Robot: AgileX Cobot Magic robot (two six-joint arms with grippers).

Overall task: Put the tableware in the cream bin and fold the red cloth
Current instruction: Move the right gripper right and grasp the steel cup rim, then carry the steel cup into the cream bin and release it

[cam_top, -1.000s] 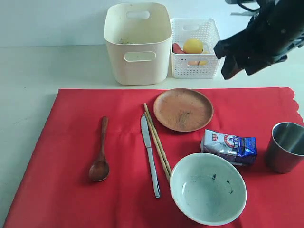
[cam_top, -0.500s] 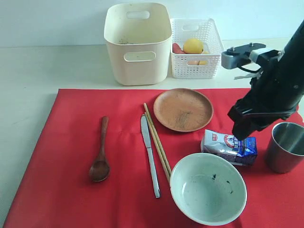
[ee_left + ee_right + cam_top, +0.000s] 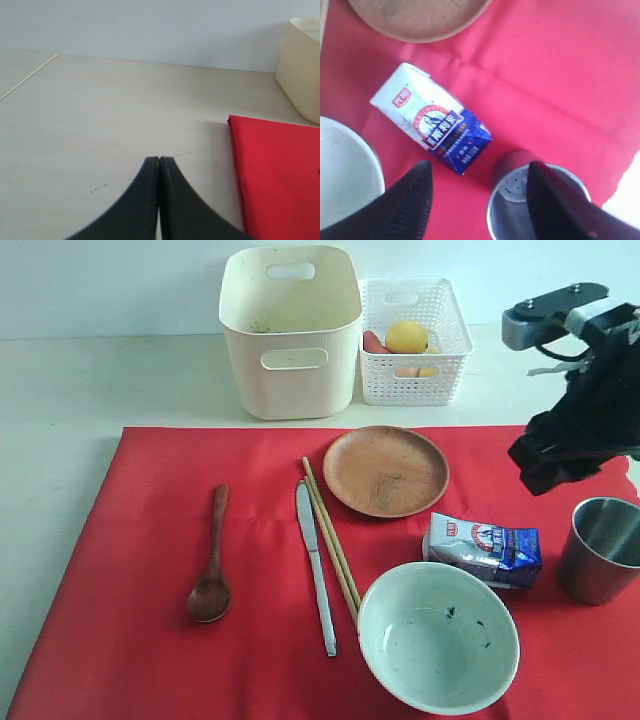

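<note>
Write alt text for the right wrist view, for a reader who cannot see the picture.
The open right gripper hangs above a red cloth, its two dark fingers framing a blue-and-white milk carton lying on its side and a steel cup beside it. Parts of a pale bowl and a brown plate show at the borders.

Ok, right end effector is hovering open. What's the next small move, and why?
Probably shift the right end effector over the steel cup and lower it onto the rim. It hangs open and empty, the cup stands upright just below it, and it is the nearest tableware for the cream bin; the milk carton beside it is not.
</note>
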